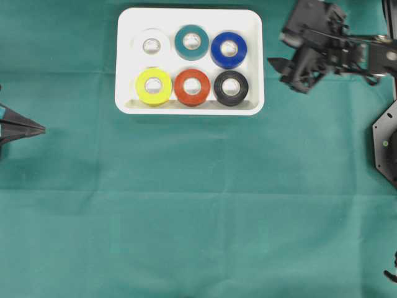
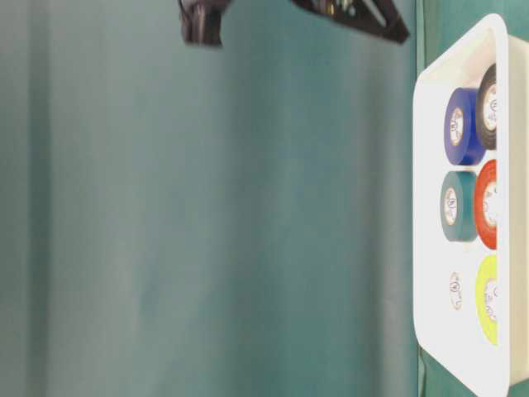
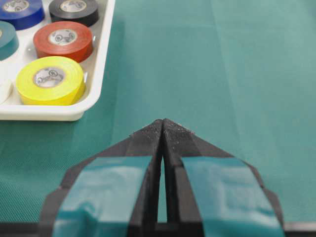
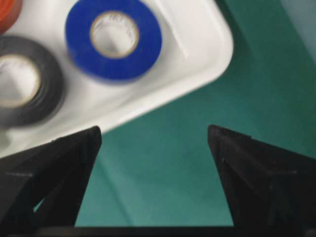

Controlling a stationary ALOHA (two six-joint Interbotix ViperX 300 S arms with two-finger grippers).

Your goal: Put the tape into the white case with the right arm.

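Right gripper (image 4: 154, 136) fingers spread, empty | left gripper (image 3: 162, 129) fingers closed, empty | risk: your low retreat could clip white case (image 1: 251, 62) rim, jolting blue tape roll (image 1: 228, 49).

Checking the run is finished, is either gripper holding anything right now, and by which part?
Nothing is held. The right gripper is open and empty beside the white case; the left gripper is shut on nothing.

White case (image 1: 190, 18) holding six tape rolls, right arm (image 1: 322, 46) beside it, green cloth (image 1: 186, 205)
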